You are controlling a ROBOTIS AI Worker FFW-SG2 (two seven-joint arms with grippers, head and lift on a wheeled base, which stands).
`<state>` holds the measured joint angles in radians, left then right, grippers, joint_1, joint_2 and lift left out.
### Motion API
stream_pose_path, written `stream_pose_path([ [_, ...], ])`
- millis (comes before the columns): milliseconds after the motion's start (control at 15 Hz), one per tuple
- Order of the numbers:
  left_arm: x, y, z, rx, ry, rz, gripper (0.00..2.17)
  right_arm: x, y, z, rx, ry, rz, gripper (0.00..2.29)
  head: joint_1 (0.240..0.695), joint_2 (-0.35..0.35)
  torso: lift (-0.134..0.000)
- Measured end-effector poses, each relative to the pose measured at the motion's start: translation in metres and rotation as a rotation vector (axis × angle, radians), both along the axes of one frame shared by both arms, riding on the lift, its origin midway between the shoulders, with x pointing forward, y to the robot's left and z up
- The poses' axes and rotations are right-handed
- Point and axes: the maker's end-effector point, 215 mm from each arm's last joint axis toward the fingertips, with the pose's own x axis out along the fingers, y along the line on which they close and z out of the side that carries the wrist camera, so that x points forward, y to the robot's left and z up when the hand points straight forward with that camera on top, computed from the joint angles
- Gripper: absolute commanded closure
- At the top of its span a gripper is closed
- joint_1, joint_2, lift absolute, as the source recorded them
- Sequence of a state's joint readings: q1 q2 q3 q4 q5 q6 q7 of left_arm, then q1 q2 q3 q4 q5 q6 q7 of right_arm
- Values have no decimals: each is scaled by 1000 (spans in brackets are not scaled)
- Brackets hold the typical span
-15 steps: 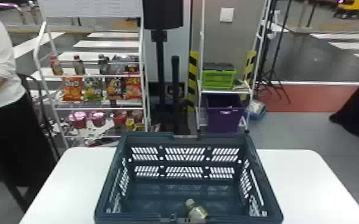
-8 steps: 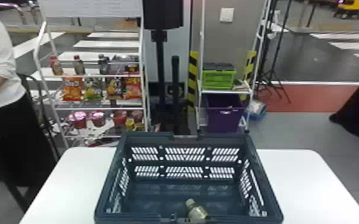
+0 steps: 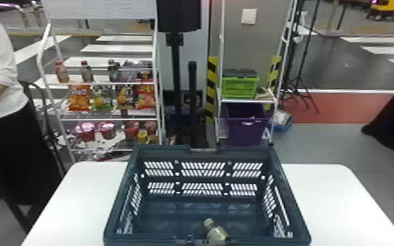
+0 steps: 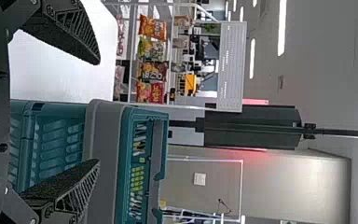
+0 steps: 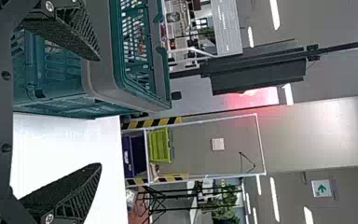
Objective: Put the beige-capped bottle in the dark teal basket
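In the head view the dark teal basket (image 3: pixel 203 204) stands on the white table, and the beige-capped bottle (image 3: pixel 217 233) lies inside it, tilted, near its front wall. The left wrist view has my left gripper (image 4: pixel 98 112) open with nothing between its fingers, at the left part of the basket (image 4: pixel 107 154). My right gripper (image 5: pixel 100 112) is likewise open and holds nothing, with the basket (image 5: pixel 102 88) partly beside and beyond it in the right wrist view.
White table surface (image 3: pixel 324 202) extends on both sides of the basket. Behind stand a snack shelf (image 3: pixel 108 114), a black post, and a rack with a green crate (image 3: pixel 240 86) and a purple bin (image 3: pixel 245 129). A person stands at the left.
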<state>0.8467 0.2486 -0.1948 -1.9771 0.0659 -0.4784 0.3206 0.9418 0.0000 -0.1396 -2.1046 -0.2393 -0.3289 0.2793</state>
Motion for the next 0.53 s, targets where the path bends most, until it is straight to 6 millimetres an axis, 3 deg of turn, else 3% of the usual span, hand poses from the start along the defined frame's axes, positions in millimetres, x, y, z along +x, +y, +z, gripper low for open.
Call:
stream_pose_path([
  [533,2,-1,-1,4,7,-1,137,2,-1,-1,-5,1,0,80,499,0,0],
])
